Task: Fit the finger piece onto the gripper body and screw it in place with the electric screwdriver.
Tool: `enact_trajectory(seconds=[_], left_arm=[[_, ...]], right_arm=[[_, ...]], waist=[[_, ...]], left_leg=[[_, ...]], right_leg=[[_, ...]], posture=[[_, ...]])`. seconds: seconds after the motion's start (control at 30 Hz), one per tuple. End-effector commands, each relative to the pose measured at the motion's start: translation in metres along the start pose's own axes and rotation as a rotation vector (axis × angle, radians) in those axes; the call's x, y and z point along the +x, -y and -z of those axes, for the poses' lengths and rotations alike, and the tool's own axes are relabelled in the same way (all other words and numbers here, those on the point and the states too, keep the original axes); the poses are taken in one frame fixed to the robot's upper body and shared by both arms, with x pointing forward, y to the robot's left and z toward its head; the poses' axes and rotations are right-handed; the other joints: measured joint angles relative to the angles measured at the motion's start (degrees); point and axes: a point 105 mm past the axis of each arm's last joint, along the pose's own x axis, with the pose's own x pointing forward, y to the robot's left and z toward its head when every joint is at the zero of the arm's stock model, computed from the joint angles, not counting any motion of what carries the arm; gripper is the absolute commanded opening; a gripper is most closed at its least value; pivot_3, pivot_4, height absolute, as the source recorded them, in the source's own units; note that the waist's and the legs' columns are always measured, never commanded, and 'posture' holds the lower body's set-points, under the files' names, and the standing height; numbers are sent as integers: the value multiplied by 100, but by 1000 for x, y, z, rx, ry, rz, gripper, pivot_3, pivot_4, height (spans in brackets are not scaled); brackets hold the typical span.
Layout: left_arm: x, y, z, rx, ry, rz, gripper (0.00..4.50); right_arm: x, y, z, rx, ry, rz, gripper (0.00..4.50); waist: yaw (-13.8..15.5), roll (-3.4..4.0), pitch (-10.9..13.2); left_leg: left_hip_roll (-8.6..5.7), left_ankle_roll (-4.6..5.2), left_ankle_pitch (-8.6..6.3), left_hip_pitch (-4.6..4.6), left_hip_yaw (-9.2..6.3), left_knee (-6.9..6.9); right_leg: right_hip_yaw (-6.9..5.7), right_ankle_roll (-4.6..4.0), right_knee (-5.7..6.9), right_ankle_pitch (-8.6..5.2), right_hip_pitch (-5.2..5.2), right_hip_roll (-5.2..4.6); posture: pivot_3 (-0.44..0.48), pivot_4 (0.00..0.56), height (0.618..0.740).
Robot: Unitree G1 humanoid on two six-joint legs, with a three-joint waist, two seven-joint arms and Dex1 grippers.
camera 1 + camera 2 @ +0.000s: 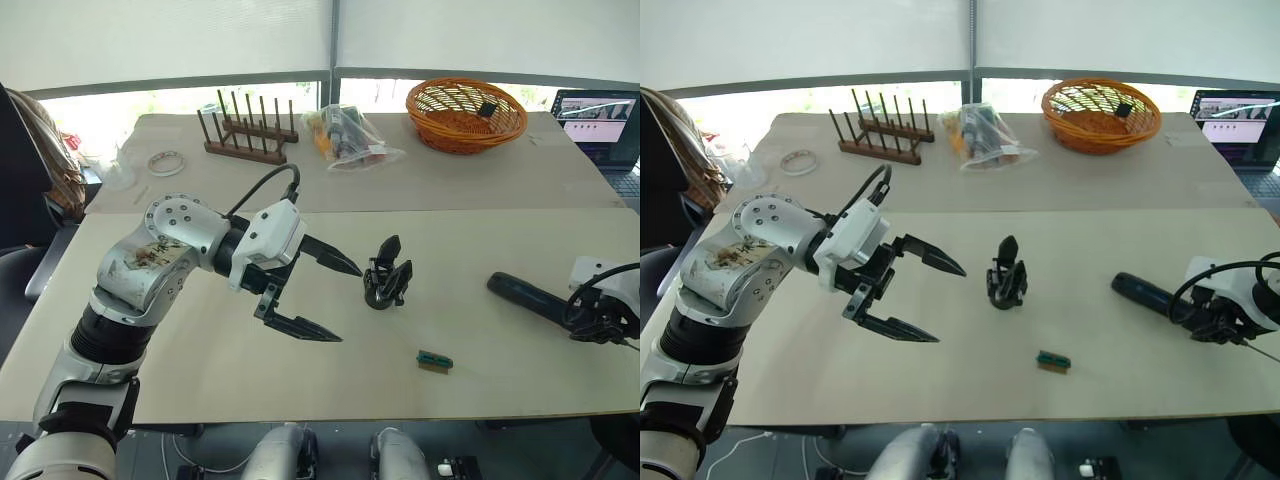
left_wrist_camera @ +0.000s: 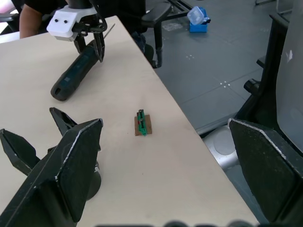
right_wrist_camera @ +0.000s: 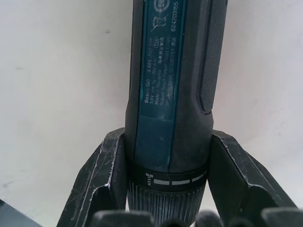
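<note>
The pale wooden table (image 1: pixel 200 370) is left bare toward its near edge. The left gripper (image 1: pixel 325 300) is spread wide beside the chunky black gripper body (image 1: pixel 388 276). The dark cylindrical electric screwdriver (image 1: pixel 525 293) is clamped by the right gripper (image 3: pixel 165 189) near the right edge.

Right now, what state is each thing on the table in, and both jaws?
Left gripper: jaws open, holding nothing, beside the gripper body.
Right gripper: jaws shut on the electric screwdriver.
Electric screwdriver: lying on the table.
Gripper body: standing upright, untouched.
Green block: lying loose.
Orange basket: upright.
</note>
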Motion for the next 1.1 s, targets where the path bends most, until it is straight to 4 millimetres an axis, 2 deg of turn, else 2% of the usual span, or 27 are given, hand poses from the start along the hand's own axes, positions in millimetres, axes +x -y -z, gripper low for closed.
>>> enact_trajectory(seconds=[0.03, 0.1, 0.33, 0.6, 0.7, 0.83, 0.97, 1.03, 1.1], left_arm=[[1, 0, -9, 54, 10, 13, 4500], [2, 0, -10, 61, 24, 14, 4500], [4, 5, -12, 59, 42, 33, 4500], [6, 5, -11, 56, 44, 20, 4500], [5, 5, -11, 54, 42, 18, 4500], [3, 3, -7, 42, 31, 22, 4500], [2, 3, 1, 30, 9, 38, 4500], [2, 1, 6, 5, 3, 46, 4500], [1, 0, 9, -14, 3, 50, 4500]], right_arm=[[-13, 0, 3, 64, -38, -41, 3341], [-14, -2, 4, 95, -57, -72, 4001], [-3, -1, 0, 205, -116, -131, 4001], [17, -7, -7, 183, -168, -183, 4001], [20, -8, -4, 140, -181, -181, 3219], [16, -7, 0, 86, -178, -167, 1937], [1, 0, 1, -46, -137, -86, 1925], [-24, 7, -8, -64, -7, 11, 1925], [-41, 8, -15, -46, 87, 73, 1925]], waist=[[10, 0, 0], [9, 0, 0], [-11, 0, 0], [4, -4, -1], [12, -4, -1], [31, -4, -1], [70, -4, -1], [104, 3, 1], [105, 16, 8]], left_leg=[[0, 0, 0, 0, 0, 1], [-1, 0, 0, -1, 1, 2], [0, 0, 0, -1, 1, 4], [-2, 0, 0, 0, -4, 7], [-2, 0, 0, 3, -11, 8], [0, -1, 0, 4, -20, 8], [1, -4, 2, 4, -22, 8], [-1, -4, 2, 3, -21, 8], [-1, -4, 2, 1, -13, 8]], right_leg=[[0, 0, 0, 0, 1, 0], [2, 0, 0, 0, 0, -1], [2, 0, 1, 0, 0, 0], [-1, 0, 0, 0, 8, 3], [-4, 0, -1, 0, 15, 4], [-4, 0, -3, 0, 18, 15], [-3, -1, -5, -1, 21, 22], [2, -1, -5, -1, 21, 21], [17, -1, -4, -1, 14, 20]], posture=[[0, 150, 740], [0, 150, 740], [0, 150, 740], [0, 150, 740], [0, 150, 740], [0, 150, 740], [0, 150, 740], [0, 150, 740], [0, 150, 740]])
